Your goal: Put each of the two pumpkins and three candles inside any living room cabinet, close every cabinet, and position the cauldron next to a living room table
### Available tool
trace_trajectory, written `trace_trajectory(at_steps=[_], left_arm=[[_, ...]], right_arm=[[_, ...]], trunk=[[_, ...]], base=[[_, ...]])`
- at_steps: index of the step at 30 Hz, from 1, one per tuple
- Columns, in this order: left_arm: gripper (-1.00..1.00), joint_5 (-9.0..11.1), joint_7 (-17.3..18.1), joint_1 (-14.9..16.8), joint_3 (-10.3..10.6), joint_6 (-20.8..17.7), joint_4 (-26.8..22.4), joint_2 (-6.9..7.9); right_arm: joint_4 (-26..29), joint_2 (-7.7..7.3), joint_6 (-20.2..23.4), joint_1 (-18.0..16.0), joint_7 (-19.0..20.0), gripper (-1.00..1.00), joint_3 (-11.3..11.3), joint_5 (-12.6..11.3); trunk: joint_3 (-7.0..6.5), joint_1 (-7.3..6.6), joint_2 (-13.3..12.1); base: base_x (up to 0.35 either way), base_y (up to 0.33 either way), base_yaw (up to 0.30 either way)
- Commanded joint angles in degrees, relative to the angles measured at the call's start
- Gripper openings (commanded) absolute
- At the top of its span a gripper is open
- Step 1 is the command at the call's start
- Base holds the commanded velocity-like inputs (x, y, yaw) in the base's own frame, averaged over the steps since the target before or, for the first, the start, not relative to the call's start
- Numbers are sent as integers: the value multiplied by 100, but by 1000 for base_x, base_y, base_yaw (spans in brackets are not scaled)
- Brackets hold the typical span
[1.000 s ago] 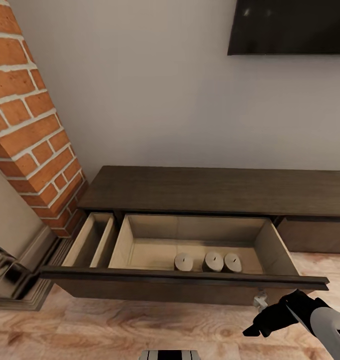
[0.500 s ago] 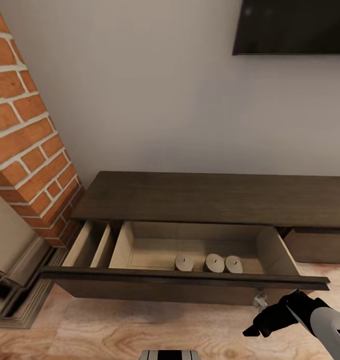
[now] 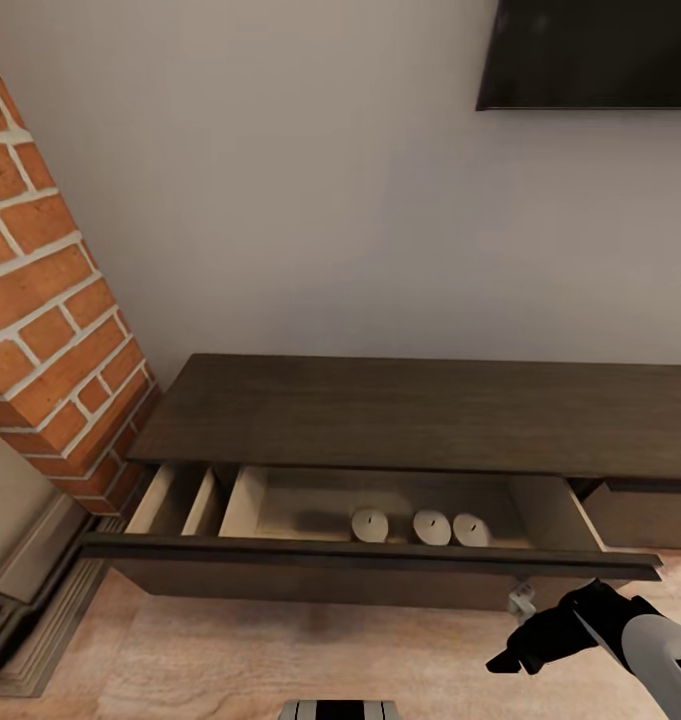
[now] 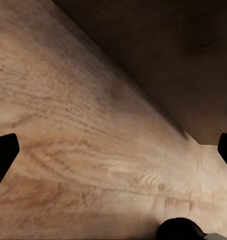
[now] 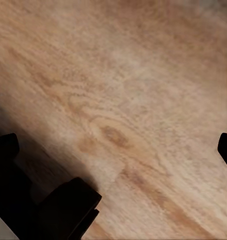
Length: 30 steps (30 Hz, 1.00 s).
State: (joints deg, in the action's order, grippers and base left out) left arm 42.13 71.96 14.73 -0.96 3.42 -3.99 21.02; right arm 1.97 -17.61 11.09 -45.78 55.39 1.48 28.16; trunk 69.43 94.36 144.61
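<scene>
Three candles (image 3: 431, 527) sit along the front edge of the cabinet (image 3: 420, 415) drawer, which is part open. Right gripper (image 3: 532, 648) hangs just below its front; both grippers' fingers spread apart, empty. I'd push the front squarely, no skewing.

— What is getting cut off?
— The cabinet (image 3: 420, 410) is running past the right edge; the drawer front is hiding the candles' (image 3: 431, 527) bases. The right pincer (image 3: 525, 650) fingertips are at opposite edges of their wrist view.
</scene>
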Motion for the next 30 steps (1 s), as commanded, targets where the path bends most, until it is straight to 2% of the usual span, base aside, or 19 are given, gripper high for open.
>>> trace_trajectory(at_steps=[1,6,14,30], left_arm=[[100,-12,11,3,-9,36,4,0],[100,-12,11,3,-9,36,4,2],[100,-12,11,3,-9,36,4,3],[100,1,14,3,-10,36,4,3]], right_arm=[[14,-1,60,-2,24,100,-25,-39],[14,0,60,-2,24,100,-25,-39],[14,-2,60,-2,24,100,-25,-39],[13,-1,60,-2,24,100,-25,-39]], trunk=[[4,-1,2],[4,-1,2],[4,-1,2],[4,-1,2]], base=[[30,0,0],[107,0,0],[289,0,0],[114,0,0]])
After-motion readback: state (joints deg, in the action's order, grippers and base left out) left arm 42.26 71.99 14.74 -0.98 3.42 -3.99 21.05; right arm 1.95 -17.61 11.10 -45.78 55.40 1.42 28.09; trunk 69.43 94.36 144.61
